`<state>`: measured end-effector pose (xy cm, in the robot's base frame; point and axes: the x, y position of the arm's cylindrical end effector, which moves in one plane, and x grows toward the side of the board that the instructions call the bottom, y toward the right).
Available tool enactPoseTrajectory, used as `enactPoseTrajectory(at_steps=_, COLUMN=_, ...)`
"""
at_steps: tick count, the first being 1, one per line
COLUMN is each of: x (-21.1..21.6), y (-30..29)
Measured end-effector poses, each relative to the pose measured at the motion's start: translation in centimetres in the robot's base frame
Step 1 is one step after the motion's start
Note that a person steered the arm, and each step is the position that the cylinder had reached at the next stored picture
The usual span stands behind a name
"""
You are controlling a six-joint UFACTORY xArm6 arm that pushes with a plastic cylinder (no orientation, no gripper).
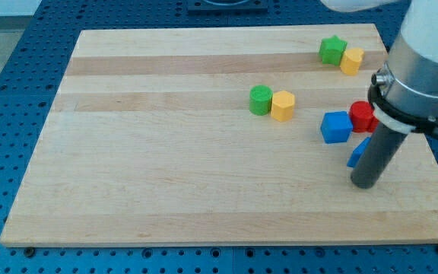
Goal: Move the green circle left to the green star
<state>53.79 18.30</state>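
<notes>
yellow hexagon (283,105), blue cube (336,127), red block (363,116)

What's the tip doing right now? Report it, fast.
No gripper: my tip is a bare rod holding nothing, at the view's right beside a partly hidden blue block, far from the green circle.

Single view, set high in front of the wooden board (204,152), looking down at a slant across it. Near enough to fill the frame; arm (420,68) cut off at the view's top right.
</notes>
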Motion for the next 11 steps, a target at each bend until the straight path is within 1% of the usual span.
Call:
enactPoseTrajectory(at_steps=1, x=-3.6, y=0.6)
enactPoseTrajectory(at_steps=2, x=-5.9, y=0.7)
enactPoseTrajectory(at_steps=4, x=-6.0, y=0.5)
enactPoseTrajectory(at_steps=5, x=-4.9, y=-1.2)
enactPoseTrajectory(at_steps=6, x=-4.8, y=-5.4)
enactPoseTrajectory(at_steps=8, x=-10.6, y=-12.8)
enactPoseTrajectory(at_steps=9, x=-12.8, y=-13.9)
enactPoseTrajectory(at_steps=10, x=-13.1, y=-13.9)
enactPoseTrajectory(at_steps=11, x=-14.4, y=-12.6)
